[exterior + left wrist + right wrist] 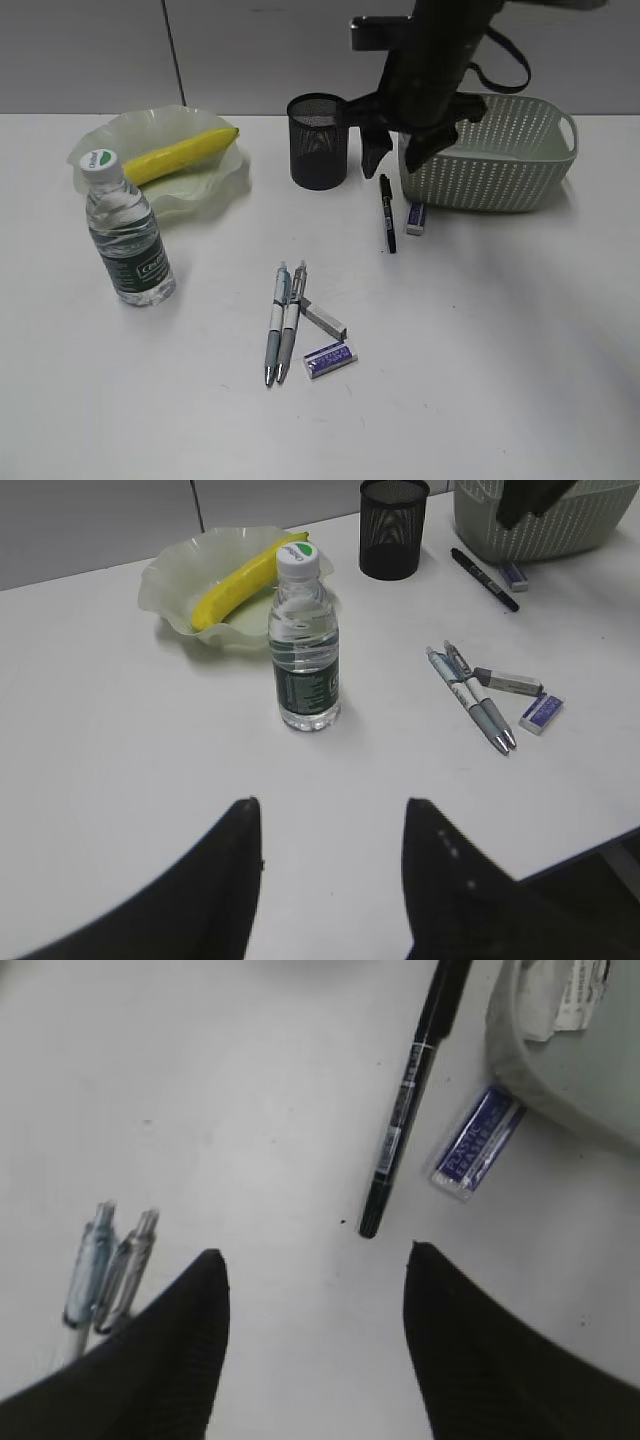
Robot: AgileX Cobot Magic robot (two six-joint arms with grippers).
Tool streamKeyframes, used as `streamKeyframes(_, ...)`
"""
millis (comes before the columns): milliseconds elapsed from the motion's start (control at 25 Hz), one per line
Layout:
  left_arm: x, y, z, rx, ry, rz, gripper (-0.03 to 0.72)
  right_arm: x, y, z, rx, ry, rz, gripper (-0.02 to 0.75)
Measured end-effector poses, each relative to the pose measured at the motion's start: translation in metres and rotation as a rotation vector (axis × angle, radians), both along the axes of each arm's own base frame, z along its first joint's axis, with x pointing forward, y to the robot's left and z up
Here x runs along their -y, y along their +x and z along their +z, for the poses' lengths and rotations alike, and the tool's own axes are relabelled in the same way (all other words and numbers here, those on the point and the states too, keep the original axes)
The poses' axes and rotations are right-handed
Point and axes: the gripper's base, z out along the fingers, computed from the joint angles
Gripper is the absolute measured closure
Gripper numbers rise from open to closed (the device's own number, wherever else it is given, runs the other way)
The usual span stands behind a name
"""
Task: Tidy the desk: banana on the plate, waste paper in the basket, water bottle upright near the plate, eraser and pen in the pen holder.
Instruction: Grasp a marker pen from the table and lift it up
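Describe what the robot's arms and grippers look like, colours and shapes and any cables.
The right arm is black and thick, with a black cable loop at its side. Its right gripper has two black fingers, broad at the base and tapering to blunt tips, with a fine ribbed texture in the right wrist view. The left gripper has the same black tapering fingers. No markings are legible.

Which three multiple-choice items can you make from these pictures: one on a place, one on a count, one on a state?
1. Where is the banana?
A. on the plate
B. in the basket
C. beside the bottle's base

2. How many pens lie on the desk?
A. one
B. two
C. three

3. How is the bottle?
A. lying down
B. upright, capped
C. upright, uncapped

Answers: 1 A, it rests inside the wavy rim. 2 C, a black pen by the basket and two silver pens side by side. 3 B, it stands with its white cap on.
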Motion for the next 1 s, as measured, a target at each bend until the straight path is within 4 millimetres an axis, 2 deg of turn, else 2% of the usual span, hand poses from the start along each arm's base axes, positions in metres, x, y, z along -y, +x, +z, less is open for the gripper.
streamKeyframes(160,0.000,0.000,0.000,0.000,0.000,0.000,0.342,-0.006,0.015,-0.036,-0.081,-0.080,-0.022,0.293)
streamKeyframes(280,0.000,0.000,0.000,0.000,0.000,0.000,0.342,-0.008,0.018,-0.062,-0.133,-0.115,-0.024,0.293)
streamKeyframes(440,0.000,0.000,0.000,0.000,0.001,0.001,0.342,-0.008,0.020,-0.084,-0.172,-0.139,-0.025,0.302)
streamKeyframes(600,0.000,0.000,0.000,0.000,0.001,0.001,0.342,-0.009,0.020,-0.098,-0.188,-0.147,-0.027,0.318)
streamKeyframes(840,0.000,0.000,0.000,0.001,0.003,0.002,0.342,-0.008,0.022,-0.107,-0.183,-0.164,-0.024,0.346)
streamKeyframes(920,0.000,0.000,0.000,0.001,0.003,0.002,0.342,-0.008,0.022,-0.110,-0.187,-0.171,-0.022,0.384)
streamKeyframes(1000,0.000,0.000,0.000,0.001,0.003,0.002,0.342,-0.008,0.023,-0.111,-0.187,-0.170,-0.023,0.468)
